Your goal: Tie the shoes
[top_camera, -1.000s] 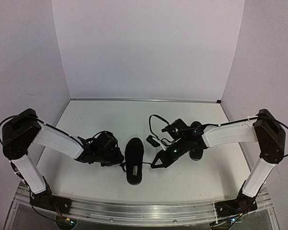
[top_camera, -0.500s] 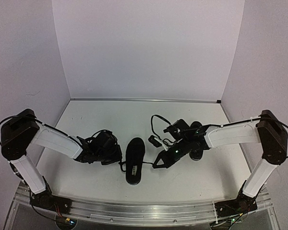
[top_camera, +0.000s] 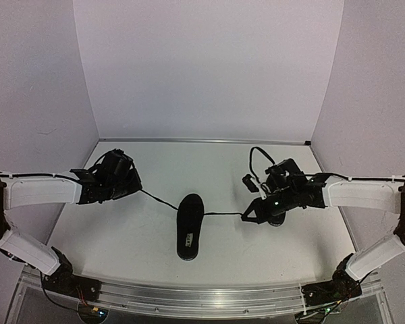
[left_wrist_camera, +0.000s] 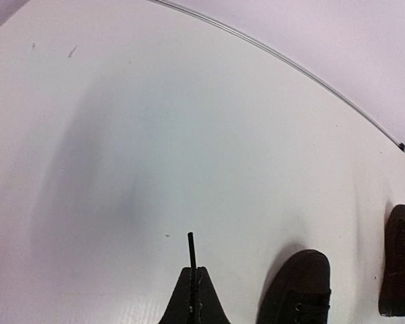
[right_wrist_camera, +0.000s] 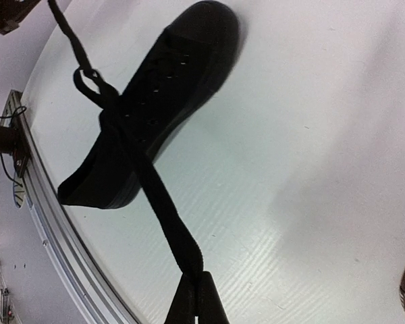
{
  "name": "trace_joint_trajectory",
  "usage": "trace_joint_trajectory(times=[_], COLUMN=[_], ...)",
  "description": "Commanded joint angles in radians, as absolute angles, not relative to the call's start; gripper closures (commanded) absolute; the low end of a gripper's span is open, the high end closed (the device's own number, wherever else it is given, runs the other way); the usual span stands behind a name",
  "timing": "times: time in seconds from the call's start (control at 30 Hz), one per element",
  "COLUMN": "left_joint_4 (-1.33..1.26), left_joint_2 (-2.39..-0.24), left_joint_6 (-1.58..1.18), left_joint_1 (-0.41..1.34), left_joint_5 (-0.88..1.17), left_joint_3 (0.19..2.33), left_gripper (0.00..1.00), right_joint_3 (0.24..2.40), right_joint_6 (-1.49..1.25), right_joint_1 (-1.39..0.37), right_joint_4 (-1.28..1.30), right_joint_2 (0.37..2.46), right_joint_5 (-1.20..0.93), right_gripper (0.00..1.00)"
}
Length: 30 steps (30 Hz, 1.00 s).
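Tautly clenched left lace [top_camera: 158,201] in left gripper [top_camera: 138,188], right lace [top_camera: 223,214] in right gripper [top_camera: 246,217], flanking shoe [top_camera: 189,226] toward front edge of worktop [top_camera: 121,250].

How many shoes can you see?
2. The first shoe lies in the middle. The second shoe sits to its right, and from above it is mostly hidden under the right hand.
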State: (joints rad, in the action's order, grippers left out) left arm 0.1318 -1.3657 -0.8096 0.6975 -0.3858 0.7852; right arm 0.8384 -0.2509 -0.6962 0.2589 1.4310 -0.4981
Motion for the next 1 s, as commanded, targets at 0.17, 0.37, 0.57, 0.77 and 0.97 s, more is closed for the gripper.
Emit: trace_joint_trajectory(times=[0.17, 0.37, 0.57, 0.77, 0.97], left_joint_4=[0.362, 0.415, 0.376, 0.422, 0.410], left_joint_2=[-1.287, -1.249, -1.262, -1.265, -1.289], left_joint_6=[-0.813, -0.865, -0.904, -0.939, -0.929], left_joint_1=[0.595, 0.591, 0.591, 0.587, 0.515], left_joint_5=[-0.482, -0.465, -0.420, -0.456, -0.398], left_joint_3=[0.787, 0.733, 0.670, 0.646, 0.613], left_gripper=[1.00, 1.00, 1.00, 1.00, 1.00], right_joint_3=[0.702, 0.662, 0.614, 0.607, 0.596], right_joint_6=[-0.364, -0.550, -0.725, -0.799, -0.786], right_joint_1=[-0.612, -0.597, -0.598, -0.575, -0.551], right_joint_4=[0.392, 0.507, 0.512, 0.537, 0.538], right_joint_2=[1.316, 1.300, 1.228, 1.227, 1.268], right_joint_5=[-0.362, -0.220, -0.072, 0.032, 0.055], right_gripper=[1.00, 1.00, 1.00, 1.00, 1.00])
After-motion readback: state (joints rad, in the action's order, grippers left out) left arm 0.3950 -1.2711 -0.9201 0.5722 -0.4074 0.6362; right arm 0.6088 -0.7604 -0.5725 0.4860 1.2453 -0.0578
